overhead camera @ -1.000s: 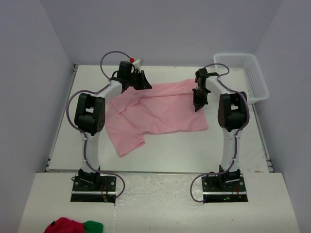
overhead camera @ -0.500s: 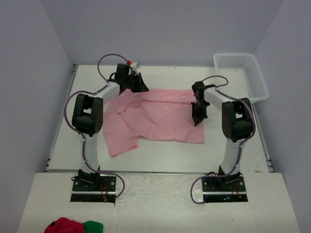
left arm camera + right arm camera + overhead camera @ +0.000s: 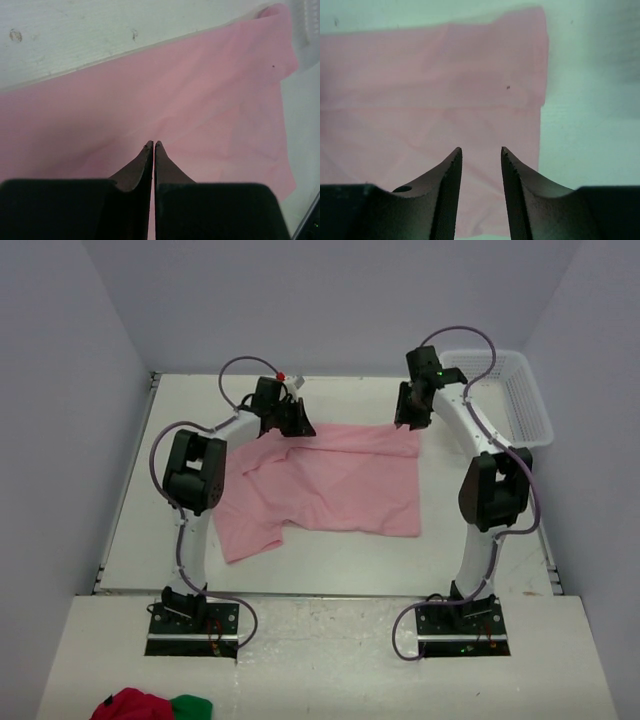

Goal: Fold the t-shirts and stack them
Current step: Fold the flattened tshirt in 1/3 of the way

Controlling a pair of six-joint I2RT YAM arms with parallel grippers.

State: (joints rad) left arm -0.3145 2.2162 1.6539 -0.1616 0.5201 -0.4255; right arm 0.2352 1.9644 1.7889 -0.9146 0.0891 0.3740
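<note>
- Since my right gripper [image 3: 480,150] was clamped shut low at the shirt's right side a second ago, the big change is that it has let go: its fingers now stand apart with nothing between them, and it has risen over the far right corner of the cloth.
- Meanwhile my left gripper [image 3: 153,144] has stayed closed near the middle of the far edge. From its wrist view the tips meet with pink fabric right beneath them, and I cannot tell whether a pinch of cloth is caught between them.
- The far edge was already drawn out a second ago: the t-shirt [image 3: 330,485] now lies on the table [image 3: 350,565] between my two arms, and its far edge runs almost straight from my left gripper to the right corner.
- From the right wrist view I see a crease running across the cloth just below that far edge, so I judge the upper part lies doubled over.
- One sleeve sticks out toward the near left, and the left side looks wrinkled.
- To my mind the spreading step is nearly done on the right, while my left gripper is not yet open; no real fold is finished, and nothing is stacked.
- Off to the far right, the white basket [image 3: 532,405] stands apart from the shirt.
</note>
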